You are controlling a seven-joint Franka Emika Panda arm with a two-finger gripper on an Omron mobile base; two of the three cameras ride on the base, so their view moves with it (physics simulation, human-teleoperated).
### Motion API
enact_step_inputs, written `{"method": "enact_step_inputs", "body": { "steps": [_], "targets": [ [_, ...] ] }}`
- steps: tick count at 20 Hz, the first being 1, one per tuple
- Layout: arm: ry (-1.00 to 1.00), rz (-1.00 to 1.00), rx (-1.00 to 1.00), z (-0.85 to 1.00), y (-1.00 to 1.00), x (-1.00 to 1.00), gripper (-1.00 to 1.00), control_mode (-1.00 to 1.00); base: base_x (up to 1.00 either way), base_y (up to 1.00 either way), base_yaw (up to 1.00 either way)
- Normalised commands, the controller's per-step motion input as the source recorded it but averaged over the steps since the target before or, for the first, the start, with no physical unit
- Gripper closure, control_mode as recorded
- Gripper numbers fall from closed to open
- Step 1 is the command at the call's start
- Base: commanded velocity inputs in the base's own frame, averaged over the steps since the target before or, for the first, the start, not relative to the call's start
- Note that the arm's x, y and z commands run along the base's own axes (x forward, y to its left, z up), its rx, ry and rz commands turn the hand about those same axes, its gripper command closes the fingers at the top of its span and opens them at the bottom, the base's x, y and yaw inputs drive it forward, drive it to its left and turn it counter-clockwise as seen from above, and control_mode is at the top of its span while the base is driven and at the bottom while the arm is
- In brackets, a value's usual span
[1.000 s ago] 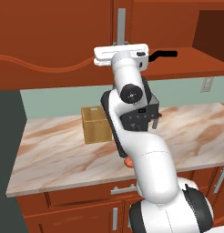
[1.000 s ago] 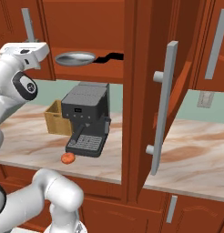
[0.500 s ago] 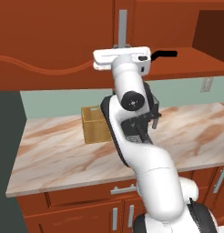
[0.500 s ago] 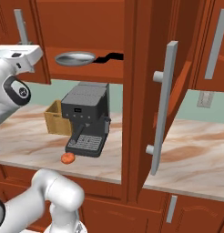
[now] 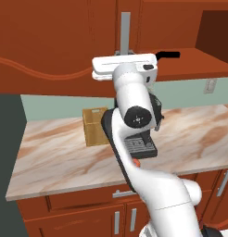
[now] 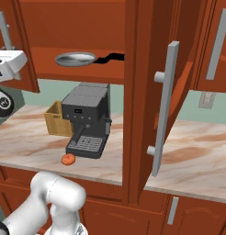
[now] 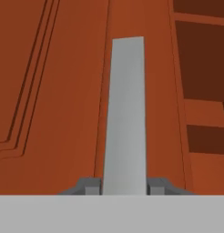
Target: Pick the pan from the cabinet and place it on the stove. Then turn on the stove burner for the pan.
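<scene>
Two fingertips [image 7: 90,185] still pinch the left cabinet door's bar handle [image 7: 125,113], door swung further out, so pan [image 6: 76,59] on the shelf is reachable next.

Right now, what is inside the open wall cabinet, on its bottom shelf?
The pan lies on the cabinet shelf, with its dark handle pointing toward the open door. The door post in front covers the right part of the shelf, so anything there cannot be seen.
</scene>
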Motion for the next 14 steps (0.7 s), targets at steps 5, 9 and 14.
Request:
{"method": "enact_step_inputs", "body": {
  "steps": [5,9,14],
  "targets": [
    [0.03,0.00,0.00,0.17,0.50,-0.75,1.00,-1.00,0.00,0.00,0.00],
    [0.00,0.00,-0.01,0.03,0.53,-0.79,1.00,-1.00,0.00,0.00,0.00],
    [0.00,0.00,-0.03,-0.02,0.54,-0.90,1.00,-1.00,0.00,0.00,0.00]
  ]
}}
